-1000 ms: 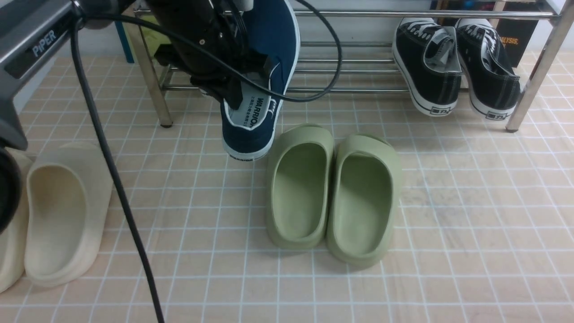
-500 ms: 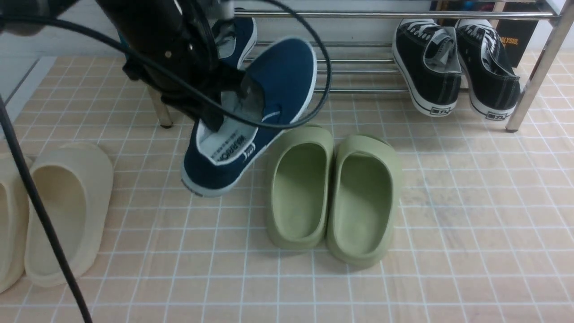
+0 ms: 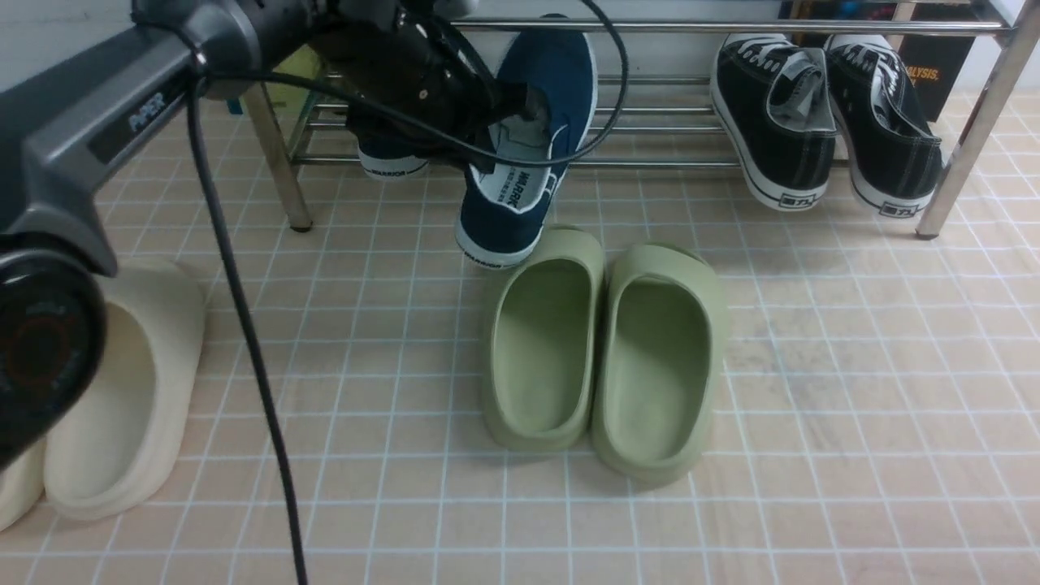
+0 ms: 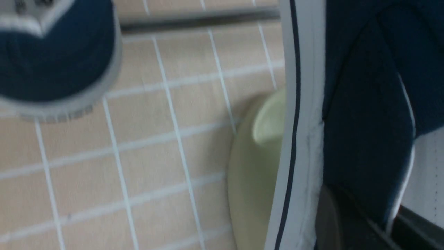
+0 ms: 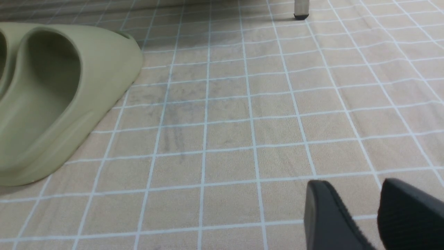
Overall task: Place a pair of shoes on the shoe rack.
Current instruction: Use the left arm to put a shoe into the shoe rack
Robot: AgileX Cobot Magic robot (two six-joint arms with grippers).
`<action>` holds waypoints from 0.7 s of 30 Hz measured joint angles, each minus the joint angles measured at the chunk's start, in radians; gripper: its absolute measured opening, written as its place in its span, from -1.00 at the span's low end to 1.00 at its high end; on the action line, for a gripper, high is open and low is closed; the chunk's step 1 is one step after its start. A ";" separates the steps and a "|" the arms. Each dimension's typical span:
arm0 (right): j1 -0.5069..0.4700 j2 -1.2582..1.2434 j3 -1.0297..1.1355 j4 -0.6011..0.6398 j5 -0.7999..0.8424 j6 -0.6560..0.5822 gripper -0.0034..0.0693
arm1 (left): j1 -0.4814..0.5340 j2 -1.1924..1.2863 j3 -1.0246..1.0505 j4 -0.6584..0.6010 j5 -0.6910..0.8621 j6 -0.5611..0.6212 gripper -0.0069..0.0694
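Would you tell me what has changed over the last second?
The left claw, shut on the navy shoe throughout, swung it left and downward, then back right and up to the shoe rack, toe toward the bars. The green slides, black sneakers and cream slides stayed put.

The left arm (image 3: 122, 122) is a grey boxy link lettered "PIPER" in white, with a round black joint (image 3: 36, 357) well in front of the shoe rack (image 3: 731, 26). A black cable (image 3: 244, 341) hangs off it. Nearer the rack its wrist (image 3: 390, 65) is black, with a small screw (image 3: 422, 94). The right gripper (image 5: 352, 182) has black ribbed fingers (image 5: 326, 215).
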 joint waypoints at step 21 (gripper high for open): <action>0.000 0.000 0.000 0.000 0.000 0.000 -0.25 | 0.000 0.219 -0.200 0.183 -0.301 -0.133 -0.44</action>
